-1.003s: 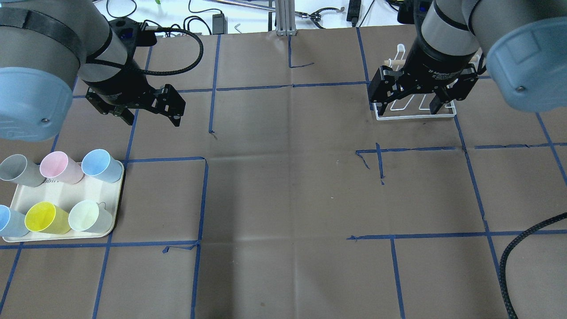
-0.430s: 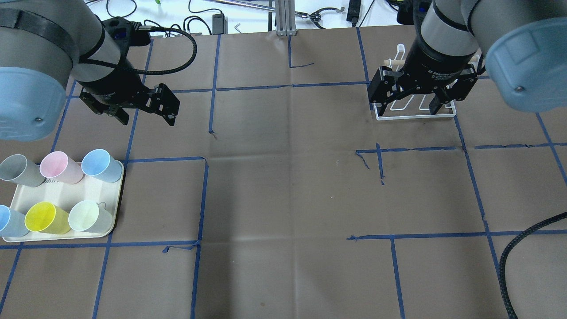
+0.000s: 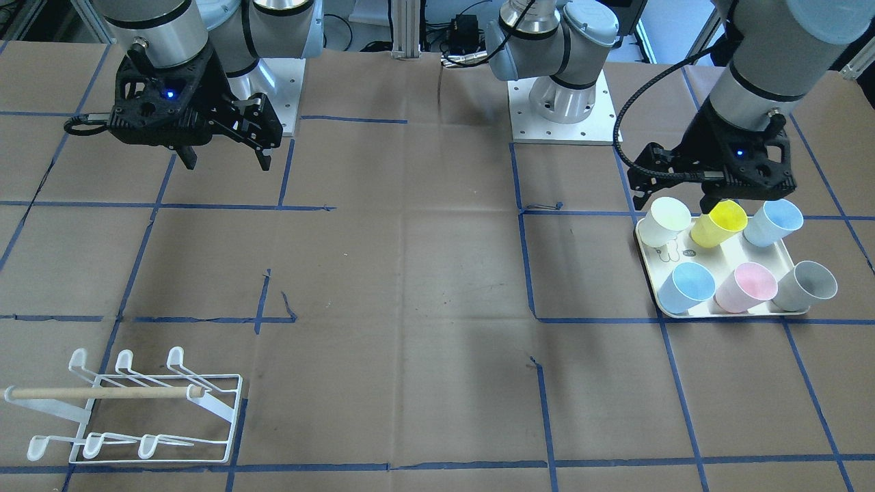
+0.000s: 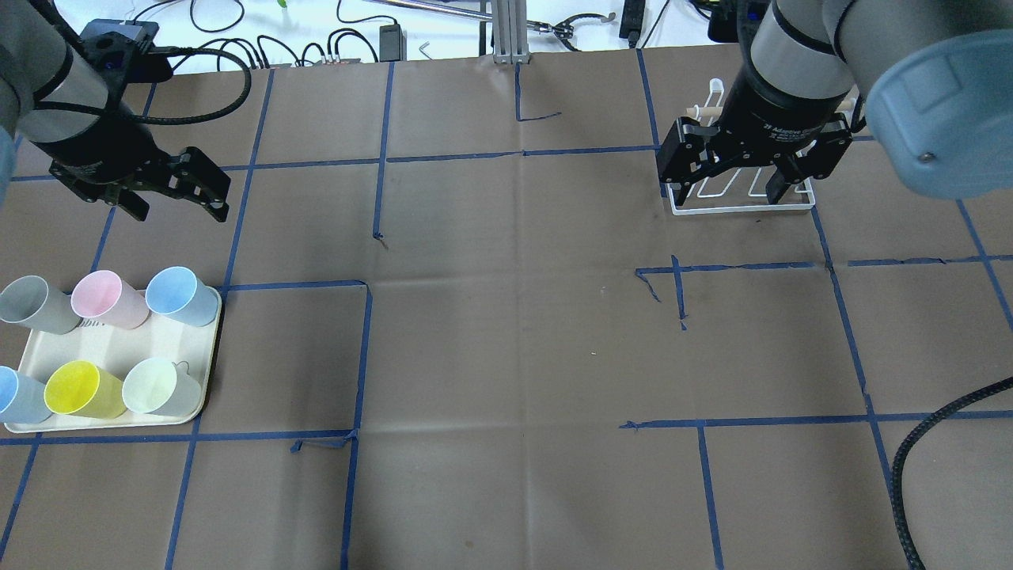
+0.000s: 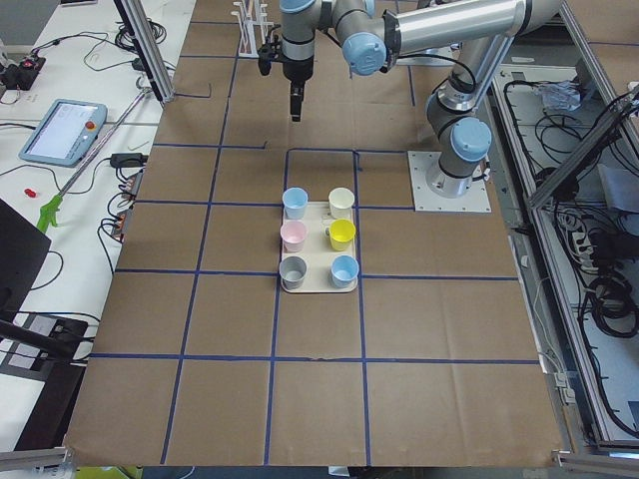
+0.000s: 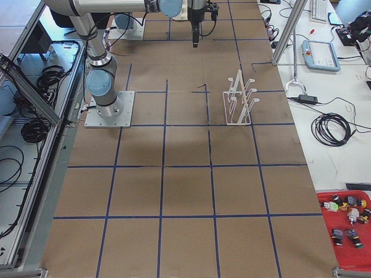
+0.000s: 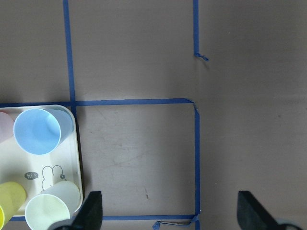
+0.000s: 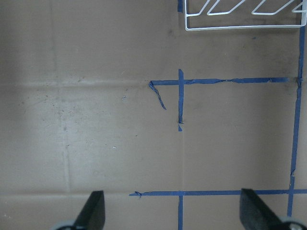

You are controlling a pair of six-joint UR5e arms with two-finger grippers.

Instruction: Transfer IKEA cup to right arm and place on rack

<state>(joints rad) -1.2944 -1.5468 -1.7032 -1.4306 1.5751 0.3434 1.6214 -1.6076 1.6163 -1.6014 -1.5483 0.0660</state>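
**Six cups on the tray, both hands spread**

Six smooth, tapered plastic cups stand in two rows on a cream, round-cornered tray (image 4: 119, 348) at the lower left of the overhead frame: grey cup (image 4: 28, 301), pink cup (image 4: 103, 297) and blue cup (image 4: 178, 293) above; second blue cup (image 4: 16, 396), yellow cup (image 4: 75, 388) and pale green cup (image 4: 154, 385) below; the frame edge cuts the second blue cup there, while the front-facing view shows it whole. The black left hand (image 4: 176, 207) is spread, gripping nothing, above the tray in that frame. The right hand (image 4: 728, 190), equally spread, covers much of the rack (image 3: 213, 407); the front-facing view shows its thin white wire, hooked prongs and pale wooden dowel (image 3: 102, 393). The left wrist view best shows the tray's rabbit drawing (image 7: 50, 172). The surface (image 4: 506, 317) is creased brown paper gridded with blue tape (image 4: 382, 158).
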